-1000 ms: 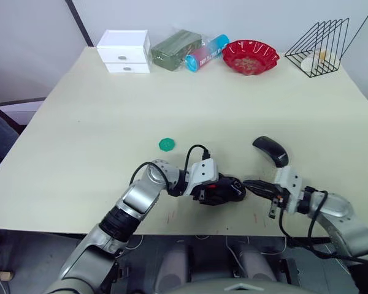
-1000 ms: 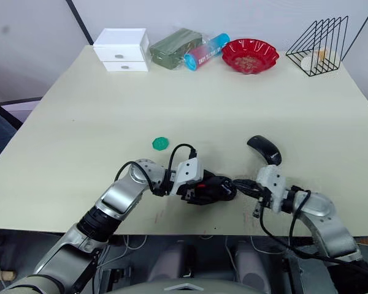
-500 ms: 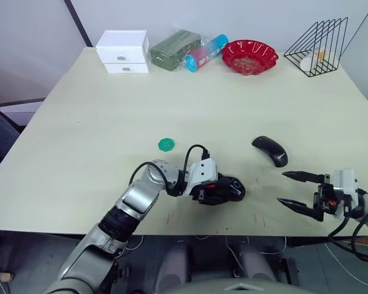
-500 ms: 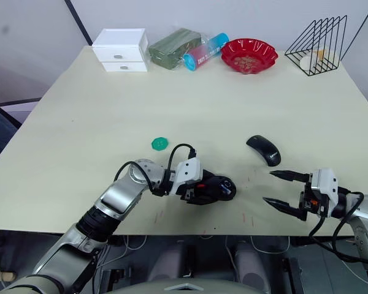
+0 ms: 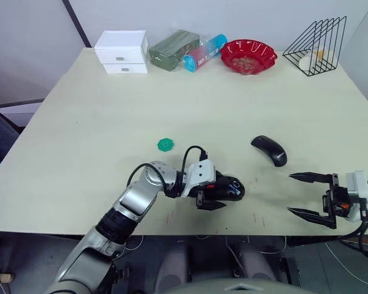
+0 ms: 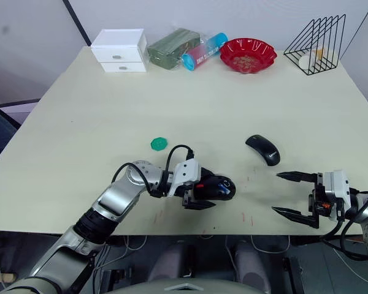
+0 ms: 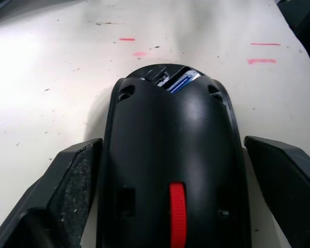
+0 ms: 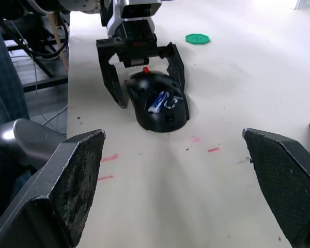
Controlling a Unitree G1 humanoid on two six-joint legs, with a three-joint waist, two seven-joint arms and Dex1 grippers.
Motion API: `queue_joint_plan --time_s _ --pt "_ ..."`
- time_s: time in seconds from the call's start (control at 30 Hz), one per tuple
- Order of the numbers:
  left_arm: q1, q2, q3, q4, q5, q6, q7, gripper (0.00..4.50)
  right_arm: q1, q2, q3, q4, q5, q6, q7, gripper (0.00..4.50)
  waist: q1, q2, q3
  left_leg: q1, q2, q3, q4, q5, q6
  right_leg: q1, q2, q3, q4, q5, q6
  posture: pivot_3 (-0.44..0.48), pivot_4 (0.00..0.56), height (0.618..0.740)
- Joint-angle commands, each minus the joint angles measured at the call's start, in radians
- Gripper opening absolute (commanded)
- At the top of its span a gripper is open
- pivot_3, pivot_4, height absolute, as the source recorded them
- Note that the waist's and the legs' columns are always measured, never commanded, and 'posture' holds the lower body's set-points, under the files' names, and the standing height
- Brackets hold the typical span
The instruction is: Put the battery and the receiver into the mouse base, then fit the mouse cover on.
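— Pale cream tabletop (image 5: 110, 122), you say? What sits on it near the front edge?

— Close to the front edge lies the black oval mouse base (image 5: 226, 188), its red scroll wheel showing in the left wrist view. The left gripper (image 5: 212, 197) has its two black fingers spread, one on each side of the shell; in the left wrist view there is a narrow gap between each finger and the shell's flank, so nothing is being pinched.

— And the battery?

— A small white-and-blue cylinder, the battery (image 8: 158, 101), lies inside the base's open compartment at the end away from the left gripper. The right wrist view shows it plainly. I cannot make out the receiver.

— Where is the right gripper?

— The right gripper (image 5: 306, 195) hovers off to the robot's right, near the table's front edge, well apart from the base. Its fingers are wide apart and hold nothing.

— The cover?

— The smooth black curved mouse cover (image 5: 269, 150) rests on the table beyond and between the two grippers, closer to the right one, touching neither.

— Anything else around?

— A green round scalloped disc (image 5: 165, 144) lies just beyond the left forearm. Along the far edge stand a white two-drawer box (image 5: 123, 51), a dark green packet (image 5: 175, 48), a tube with blue ends lying on its side (image 5: 205, 52), a red scalloped bowl (image 5: 249, 56) and a black wire rack (image 5: 315, 45).
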Motion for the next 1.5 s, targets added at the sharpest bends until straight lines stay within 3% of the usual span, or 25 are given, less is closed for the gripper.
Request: queue_joint_plan --time_s 0.03,0.27,0.53,1.13,1.5 --pt "0.009 0.013 0.017 -0.001 0.003 0.011 0.011 4.47 -0.002 0.004 -0.026 -0.027 0.032 -0.002 0.01 4.5 0.0 0.0 0.0 0.0 0.0 0.0 0.0 0.0 0.0 0.0 0.0 0.0 0.0 0.0 0.0 0.0 0.15 0.74" --pt "0.023 0.013 0.049 -0.02 -0.038 -0.017 -0.002 4.47 0.0 0.007 -0.03 -0.028 0.043 -0.004 0.017 4.5 -0.001 0.001 0.001 0.0 0.0 0.0 0.0 0.0 0.0 0.0 0.0 0.0 0.0 0.0 0.0 0.0 0.15 0.74" --pt "0.048 0.029 0.152 -0.057 -0.172 -0.04 -0.068 4.47 -0.012 0.009 -0.025 -0.023 0.053 0.003 0.016 4.5 0.002 0.003 0.004 -0.001 0.0 0.0 0.0 0.0 0.0 0.0 -0.001 0.0 0.0 0.0 0.0 0.0 0.15 0.74" --pt "0.18 0.228 0.366 -0.074 -0.28 -0.177 -0.192 4.47 -0.055 0.025 -0.044 0.067 0.058 -0.029 0.064 4.5 0.009 0.007 0.009 -0.001 0.001 0.0 0.0 0.0 0.0 0.0 -0.002 -0.001 0.0 0.0 0.0 0.0 0.15 0.74" --pt "0.28 0.298 0.532 0.005 -0.35 -0.319 -0.272 4.47 -0.082 0.079 -0.067 0.132 -0.005 -0.037 -0.1 4.5 0.006 0.008 0.01 0.0 0.001 0.003 -0.003 0.0 0.0 -0.001 -0.002 0.0 0.0 0.0 0.0 0.0 0.15 0.74"
